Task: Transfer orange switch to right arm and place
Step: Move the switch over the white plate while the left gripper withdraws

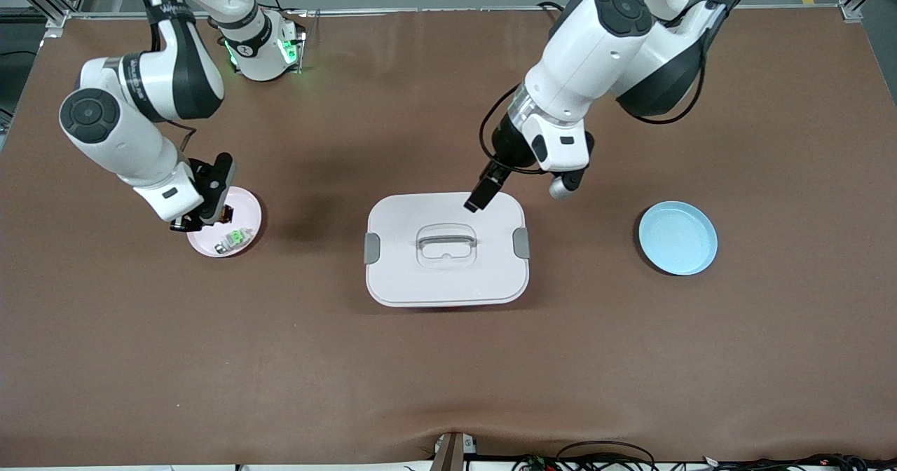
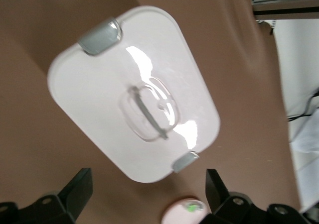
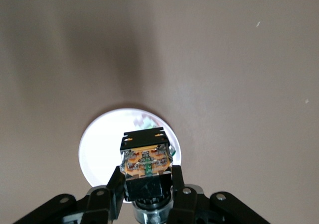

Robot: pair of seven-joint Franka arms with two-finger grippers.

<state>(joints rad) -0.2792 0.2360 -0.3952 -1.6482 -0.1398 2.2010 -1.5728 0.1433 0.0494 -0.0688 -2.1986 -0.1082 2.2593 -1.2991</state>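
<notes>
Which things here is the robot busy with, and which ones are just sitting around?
Busy with:
- orange switch, pinched in the right claw over the pink plate
- left claw, open, over the lidded box

Sitting around:
- green switch
- blue plate

right gripper (image 3: 148,181) gripping orange switch (image 3: 147,160), above pink plate (image 3: 102,144)

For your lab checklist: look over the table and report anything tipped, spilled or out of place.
Nothing stands out. The lidded white box sits flat with both clips down, and the blue plate lies level. The right pincer grips the orange switch over the pink plate; the open left pincer hangs over the box.
</notes>
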